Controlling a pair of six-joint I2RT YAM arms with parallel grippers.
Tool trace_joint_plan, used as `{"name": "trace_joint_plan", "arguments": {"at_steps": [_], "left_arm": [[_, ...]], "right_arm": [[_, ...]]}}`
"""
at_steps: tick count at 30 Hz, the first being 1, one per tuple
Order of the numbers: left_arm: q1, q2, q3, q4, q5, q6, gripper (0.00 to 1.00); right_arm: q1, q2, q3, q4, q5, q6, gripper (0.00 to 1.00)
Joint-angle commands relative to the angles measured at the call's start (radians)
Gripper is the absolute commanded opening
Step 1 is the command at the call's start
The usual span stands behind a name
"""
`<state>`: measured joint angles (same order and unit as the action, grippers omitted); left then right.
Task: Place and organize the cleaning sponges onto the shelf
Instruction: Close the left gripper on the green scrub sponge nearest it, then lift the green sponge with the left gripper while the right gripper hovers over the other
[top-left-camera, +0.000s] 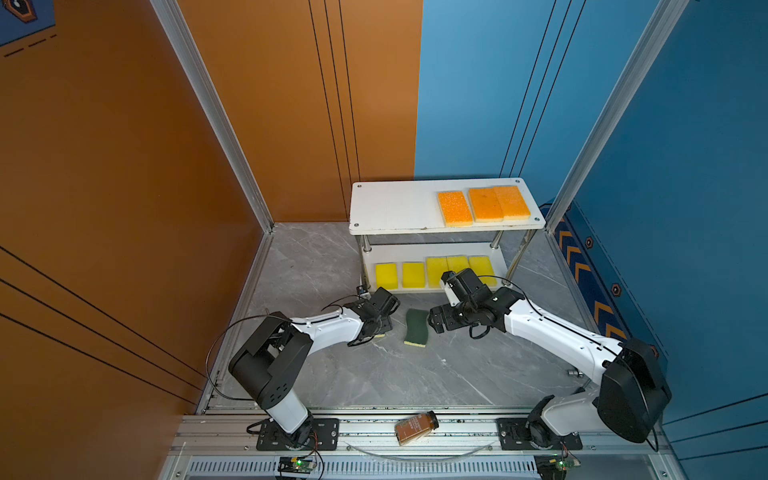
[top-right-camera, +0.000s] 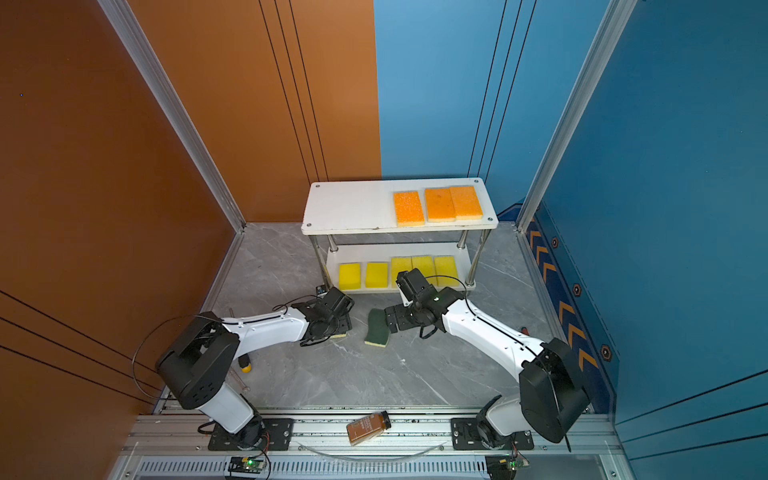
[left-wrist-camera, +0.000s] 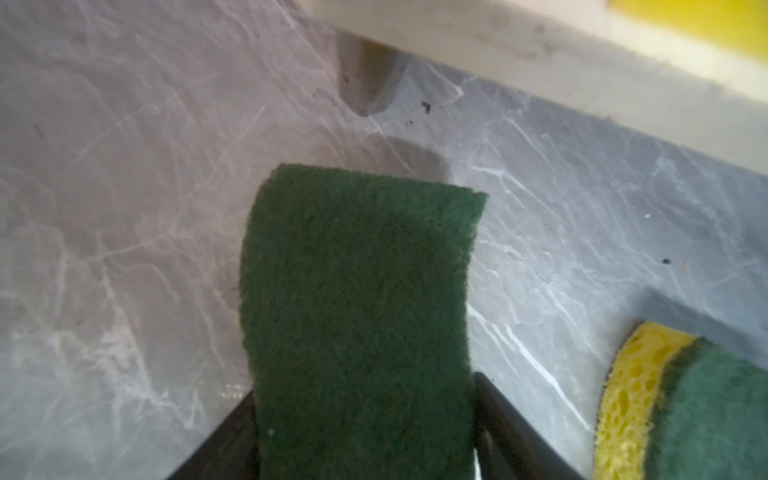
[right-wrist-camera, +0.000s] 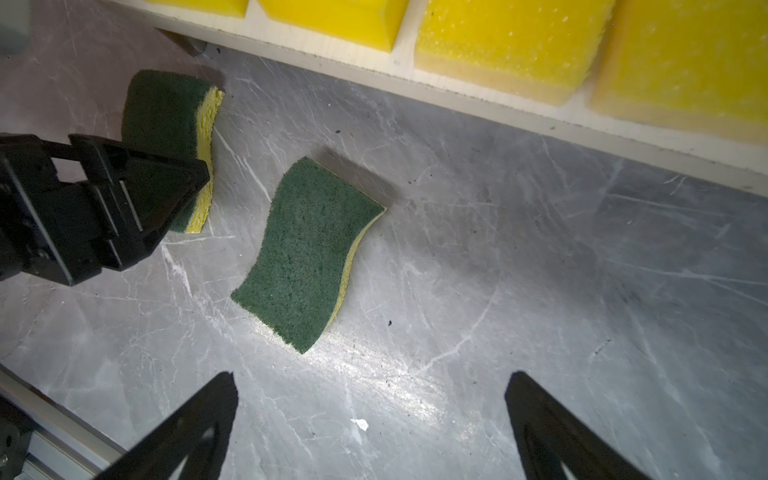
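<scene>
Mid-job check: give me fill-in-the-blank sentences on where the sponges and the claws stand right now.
On the white two-tier shelf, the top board holds ___ orange-topped foam sponges.
Its lower board holds ___ plain yellow foam sponges.
___ wavy green-topped sponges are off the shelf.
The right claw is ___.
Missing: three; five; two; open.

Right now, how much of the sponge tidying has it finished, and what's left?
Mostly done. Three orange sponges sit on the top board of the shelf, and five yellow sponges line the lower board. In hand: the left claw grips one green sponge down on the table. Left: a second green sponge lies loose before the open right claw. Both greens need shelving.
</scene>
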<state>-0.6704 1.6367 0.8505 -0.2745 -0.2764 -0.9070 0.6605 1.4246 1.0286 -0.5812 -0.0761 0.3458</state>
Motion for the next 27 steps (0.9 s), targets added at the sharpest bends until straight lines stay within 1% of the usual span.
{"name": "trace_joint_plan", "arguments": {"at_steps": [1, 8, 14, 21, 25, 27], "left_arm": [[-0.016, 0.013, -0.012, -0.043, 0.003, 0.030, 0.67], [-0.025, -0.054, -0.005, -0.115, 0.031, 0.077, 0.64], [-0.028, -0.190, 0.051, -0.289, 0.027, 0.136, 0.63], [-0.027, -0.346, 0.172, -0.470, -0.002, 0.193, 0.62], [-0.023, -0.431, 0.303, -0.560, 0.006, 0.237, 0.56], [-0.024, -0.461, 0.358, -0.590, 0.006, 0.262, 0.56]], "right_arm": [[-0.005, -0.003, -0.009, 0.020, -0.011, 0.019, 0.99], [-0.006, 0.026, 0.002, 0.027, -0.021, 0.022, 0.99], [-0.002, 0.076, 0.036, 0.003, -0.022, 0.018, 0.99], [0.004, 0.141, 0.068, -0.016, -0.021, 0.015, 0.99], [0.008, 0.162, 0.076, -0.036, -0.012, 0.003, 0.98], [0.011, 0.170, 0.083, -0.046, -0.007, -0.002, 0.98]]}}
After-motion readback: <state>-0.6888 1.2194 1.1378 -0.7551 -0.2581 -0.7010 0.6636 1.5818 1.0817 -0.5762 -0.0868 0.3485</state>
